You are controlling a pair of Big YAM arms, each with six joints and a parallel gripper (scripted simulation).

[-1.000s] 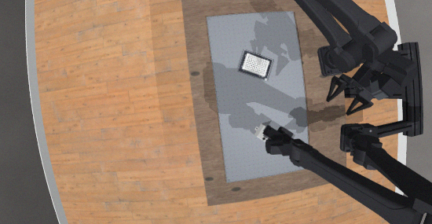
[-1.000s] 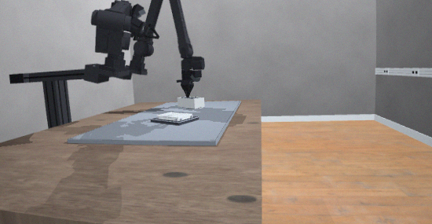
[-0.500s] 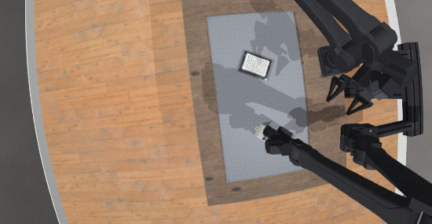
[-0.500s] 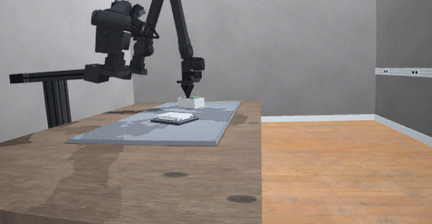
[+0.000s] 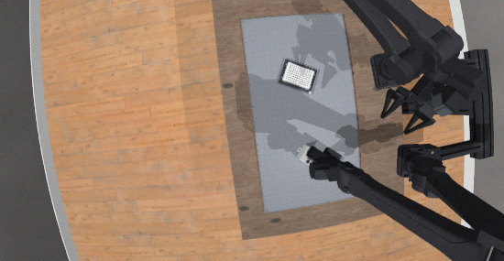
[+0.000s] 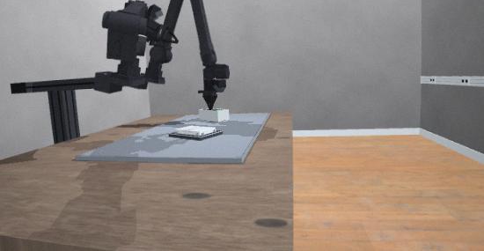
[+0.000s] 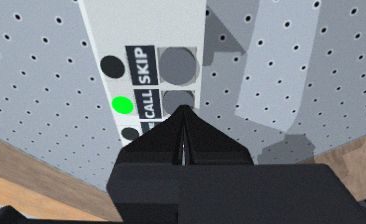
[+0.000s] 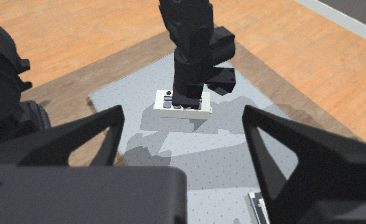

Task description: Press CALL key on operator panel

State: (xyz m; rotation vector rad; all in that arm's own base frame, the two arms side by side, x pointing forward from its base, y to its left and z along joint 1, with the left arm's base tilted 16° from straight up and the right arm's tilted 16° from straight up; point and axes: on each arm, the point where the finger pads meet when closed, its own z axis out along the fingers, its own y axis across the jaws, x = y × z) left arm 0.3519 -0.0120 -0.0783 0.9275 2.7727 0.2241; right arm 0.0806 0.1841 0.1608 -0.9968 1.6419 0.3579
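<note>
The white operator panel (image 5: 302,155) (image 6: 214,115) (image 7: 144,20) (image 8: 183,114) stands on the grey mat. In the left wrist view the CALL lamp (image 7: 122,105) is lit green. The SKIP lamp (image 7: 112,67) and the lamp below CALL (image 7: 130,133) are dark. The fourth lamp is hidden there. My left gripper (image 7: 183,111) (image 6: 210,108) is shut and empty, its tips at the near part of the CALL key (image 7: 176,100). The SKIP key (image 7: 177,66) is uncovered. My right gripper (image 5: 394,125) is open and empty, far from the panel.
A dark-rimmed tray with a white dotted top (image 5: 299,75) (image 6: 196,131) lies on the grey mat (image 5: 275,188) (image 6: 132,154), apart from the panel. The left arm reaches over the mat's edge to the panel. The brown table (image 6: 154,207) surrounds the mat.
</note>
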